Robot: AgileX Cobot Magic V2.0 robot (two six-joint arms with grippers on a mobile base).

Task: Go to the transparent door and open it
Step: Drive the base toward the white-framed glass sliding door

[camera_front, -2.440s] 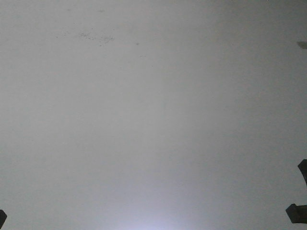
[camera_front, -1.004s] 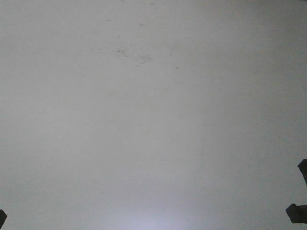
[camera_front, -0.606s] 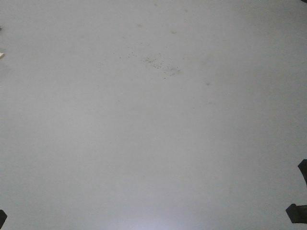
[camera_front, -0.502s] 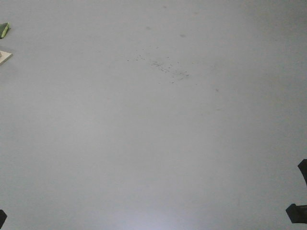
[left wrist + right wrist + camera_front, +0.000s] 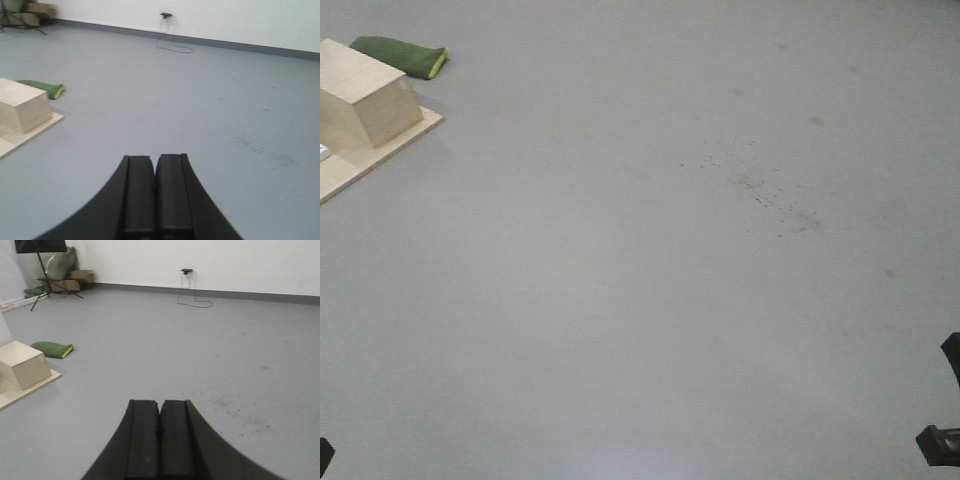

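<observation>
Approach step: you see only floor (image 5: 620,320) and a box (image 5: 365,100); the door is out of view (all cameras). The left end effector (image 5: 155,197) and right end effector (image 5: 160,440) are pressed together, empty. Next, turn to find it.

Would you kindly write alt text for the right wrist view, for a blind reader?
The right gripper, jaws shut together, points across a grey floor. A wooden box and a green bag lie to the left; a cable trails from the far white wall.
</observation>
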